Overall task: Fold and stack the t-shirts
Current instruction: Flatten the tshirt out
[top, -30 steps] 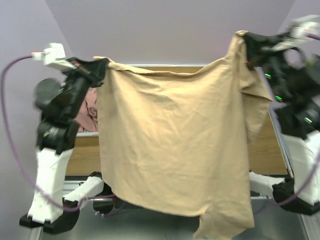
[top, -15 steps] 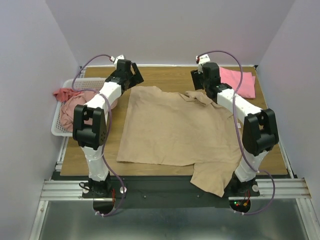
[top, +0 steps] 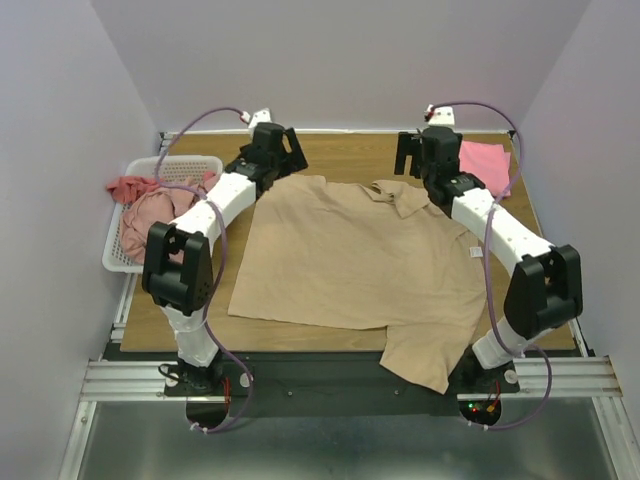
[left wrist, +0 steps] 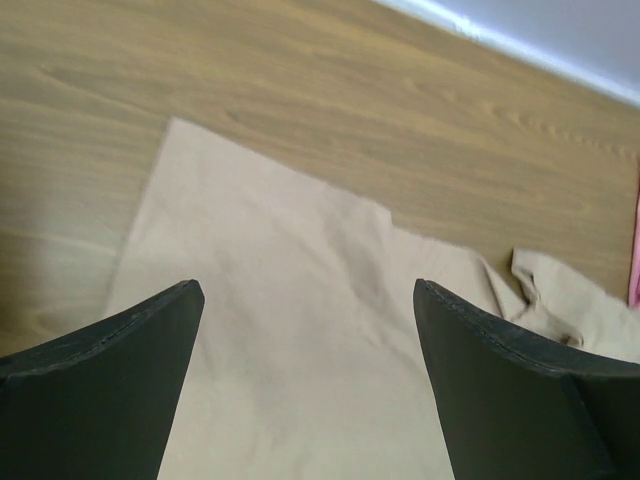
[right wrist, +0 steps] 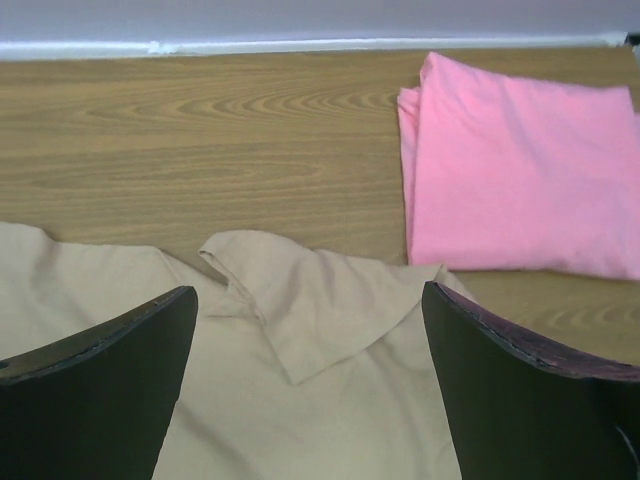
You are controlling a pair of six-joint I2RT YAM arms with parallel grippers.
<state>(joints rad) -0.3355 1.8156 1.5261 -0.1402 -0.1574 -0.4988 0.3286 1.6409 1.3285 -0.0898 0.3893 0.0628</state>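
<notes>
A large tan t-shirt (top: 350,260) lies spread flat on the wooden table, with one sleeve (top: 425,355) hanging over the near edge. Its far right corner (top: 400,195) is folded over. My left gripper (top: 288,158) hovers open above the shirt's far left corner (left wrist: 300,330), nothing between the fingers (left wrist: 120,350). My right gripper (top: 416,160) stands open over the folded corner (right wrist: 320,300), also empty. A folded bright pink t-shirt (top: 485,165) lies at the back right (right wrist: 520,190). Dusty-pink and salmon-red t-shirts (top: 150,200) lie crumpled in the basket.
A white mesh basket (top: 175,160) stands at the table's left edge. Bare wood (top: 345,155) shows between the two grippers along the far edge. Purple walls close in the back and both sides.
A second ago both grippers held the tan t-shirt up in the air by its corners. It now lies on the table, both grippers have let go and stand open at its far edge.
</notes>
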